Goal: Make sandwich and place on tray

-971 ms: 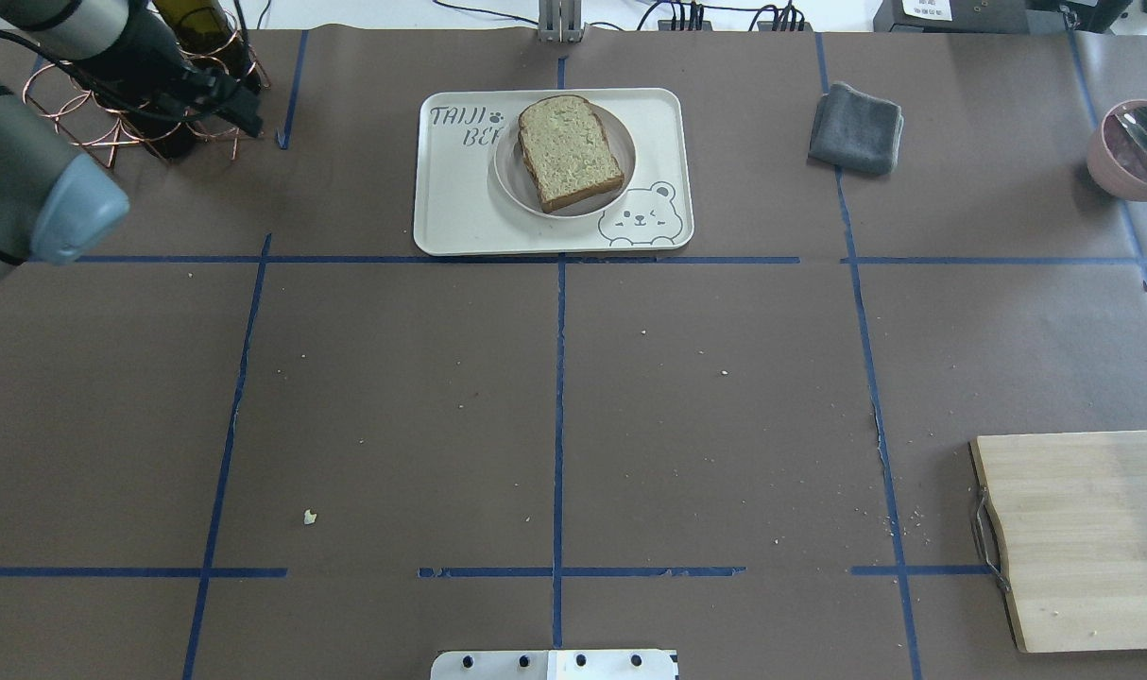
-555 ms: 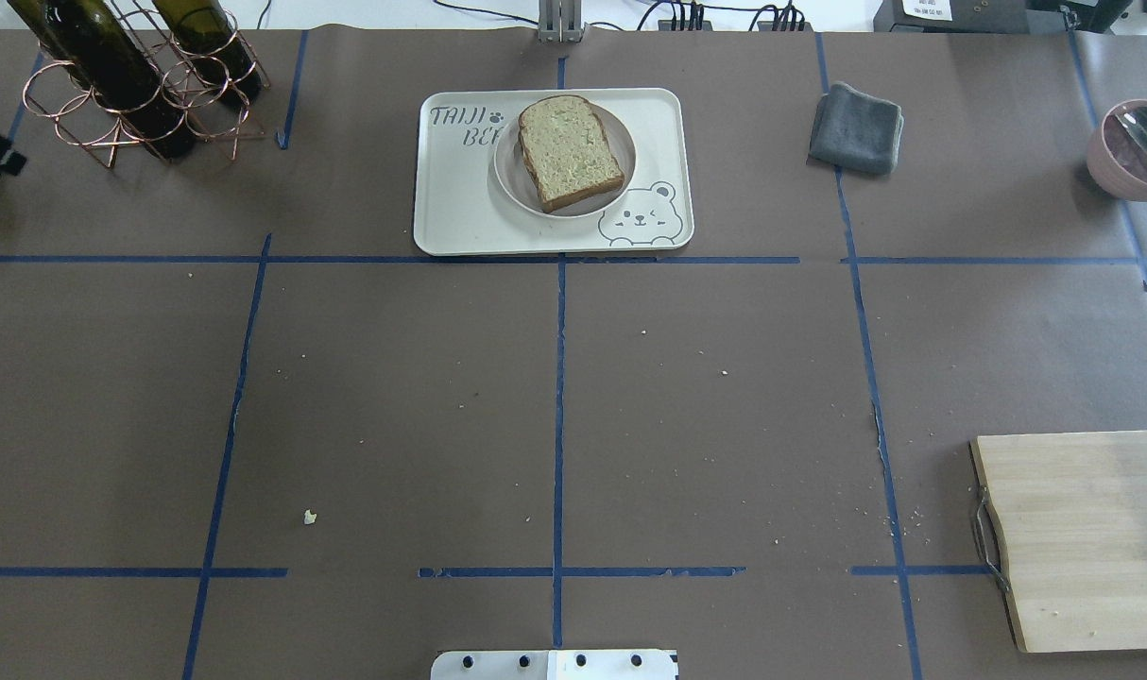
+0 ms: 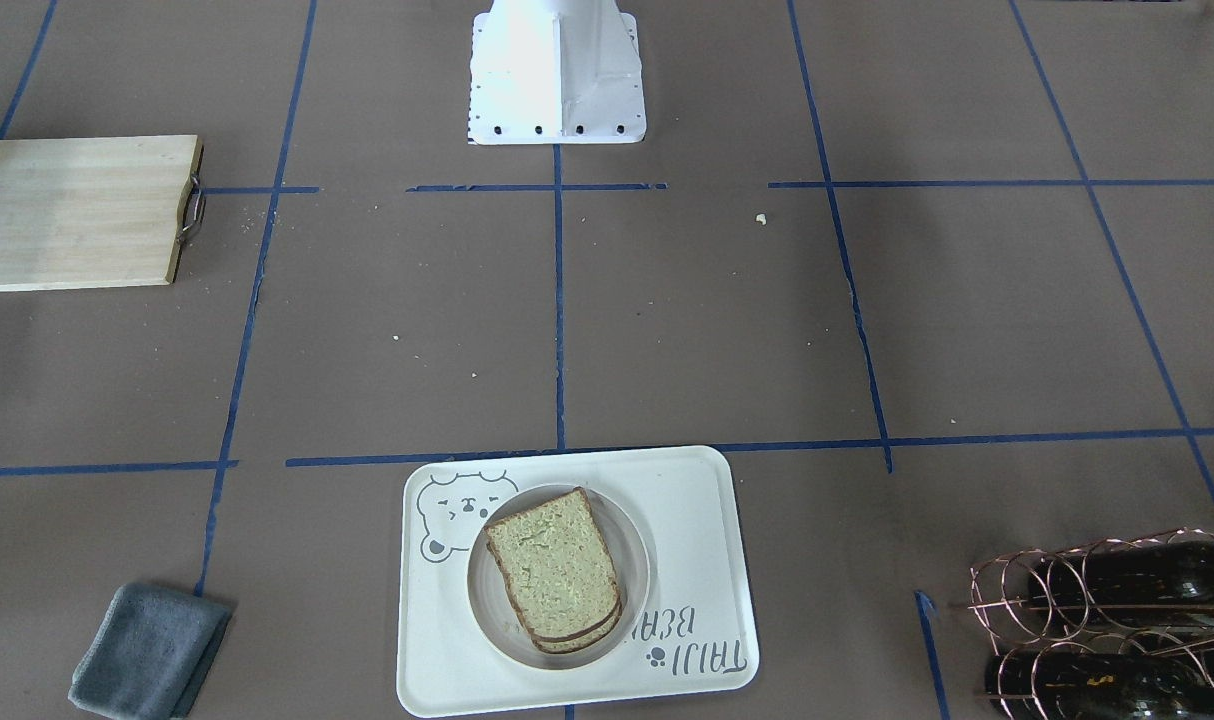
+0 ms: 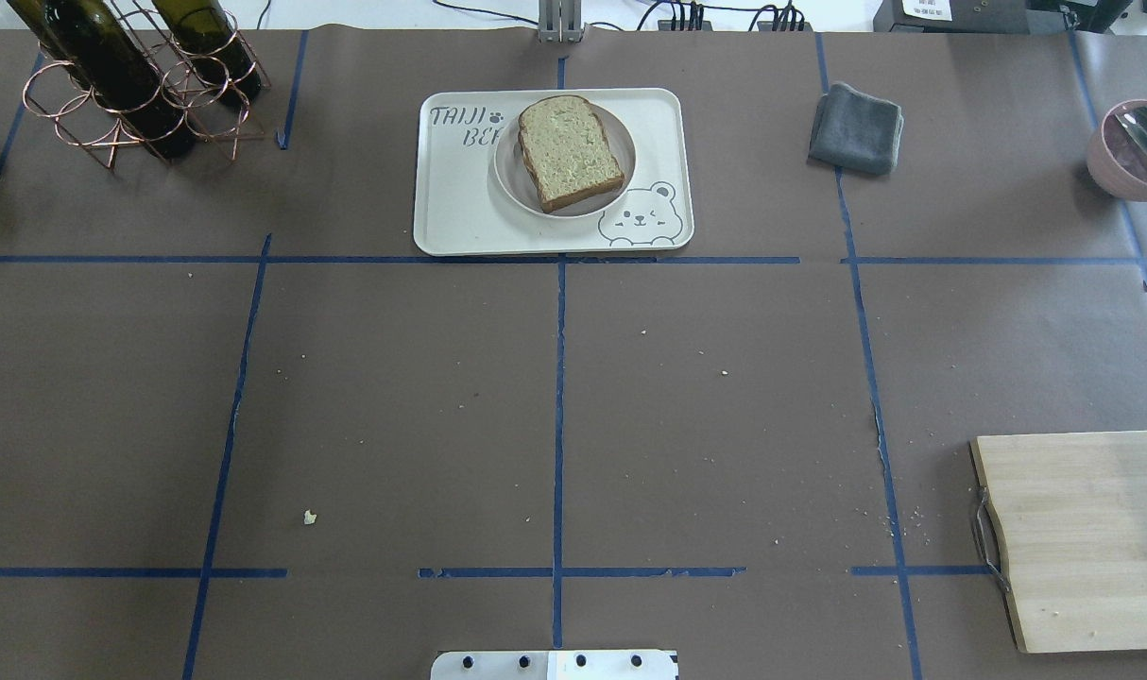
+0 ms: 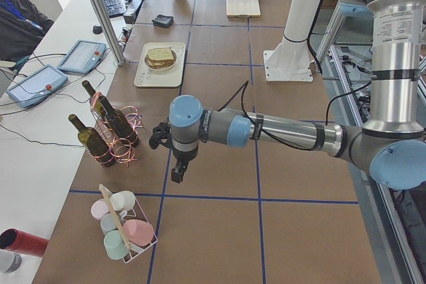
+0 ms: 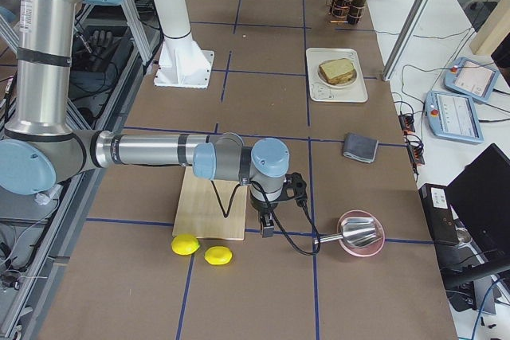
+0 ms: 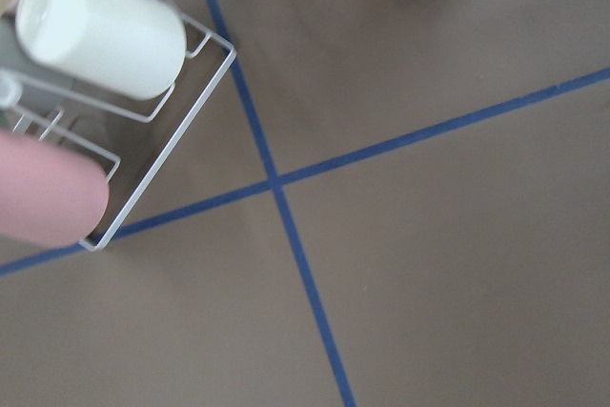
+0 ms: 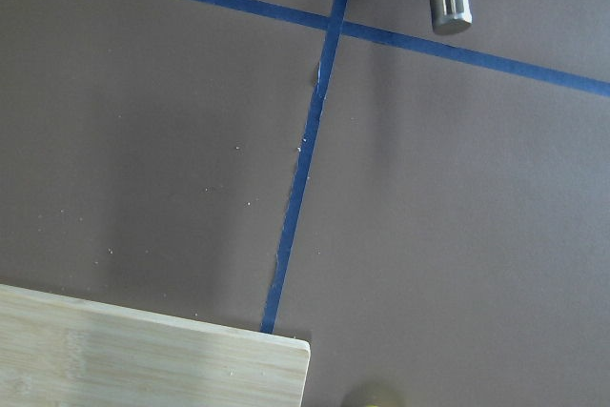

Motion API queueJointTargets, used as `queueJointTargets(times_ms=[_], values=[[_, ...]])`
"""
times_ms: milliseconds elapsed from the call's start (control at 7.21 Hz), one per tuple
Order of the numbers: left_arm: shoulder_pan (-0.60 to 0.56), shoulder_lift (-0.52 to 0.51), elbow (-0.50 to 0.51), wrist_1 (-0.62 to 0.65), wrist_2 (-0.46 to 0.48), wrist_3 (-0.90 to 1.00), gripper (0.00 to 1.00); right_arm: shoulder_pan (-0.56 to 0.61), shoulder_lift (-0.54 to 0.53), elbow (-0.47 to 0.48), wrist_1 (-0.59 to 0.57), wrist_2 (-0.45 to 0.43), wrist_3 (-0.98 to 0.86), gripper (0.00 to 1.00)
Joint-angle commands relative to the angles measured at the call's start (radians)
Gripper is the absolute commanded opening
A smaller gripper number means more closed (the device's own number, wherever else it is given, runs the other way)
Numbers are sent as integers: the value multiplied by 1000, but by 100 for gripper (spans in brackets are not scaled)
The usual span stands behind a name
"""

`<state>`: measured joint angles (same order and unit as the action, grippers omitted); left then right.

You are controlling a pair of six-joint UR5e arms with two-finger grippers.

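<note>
The sandwich lies on a small round white plate on the cream bear tray at the table's far middle. The front-facing view shows two stacked bread slices on the tray; the egg is hidden. My left gripper shows only in the exterior left view, pointing down over the table's left part near the wine rack. My right gripper shows only in the exterior right view, beside the cutting board. I cannot tell whether either is open or shut. Both are far from the tray.
A copper rack with wine bottles stands far left. A grey cloth and a pink bowl with a spoon are far right. A wooden cutting board lies near right, two lemons to its right. A cup rack sits left.
My left arm, which hung over the wine rack a second ago, has swung out of the overhead view to the left. The sandwich and tray have not moved.
</note>
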<state>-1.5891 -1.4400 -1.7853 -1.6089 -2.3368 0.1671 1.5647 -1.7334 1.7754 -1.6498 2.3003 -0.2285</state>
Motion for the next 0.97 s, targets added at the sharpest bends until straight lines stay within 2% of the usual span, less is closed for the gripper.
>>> queueJointTargets(times_ms=[0,277,555,832], values=[[-26,24,4,10,7,-5,100,0,5,-5,2,-4,0,100],[-25,16,3,6,13,-5,100,2,18,4,5,-12,-3,100],[-25,16,-3,6,4,-3,100,56,14,-16,156,-10,3,100],[-23,15,6,4,10,-5,100,61,-38,-13,162,4,6,100]])
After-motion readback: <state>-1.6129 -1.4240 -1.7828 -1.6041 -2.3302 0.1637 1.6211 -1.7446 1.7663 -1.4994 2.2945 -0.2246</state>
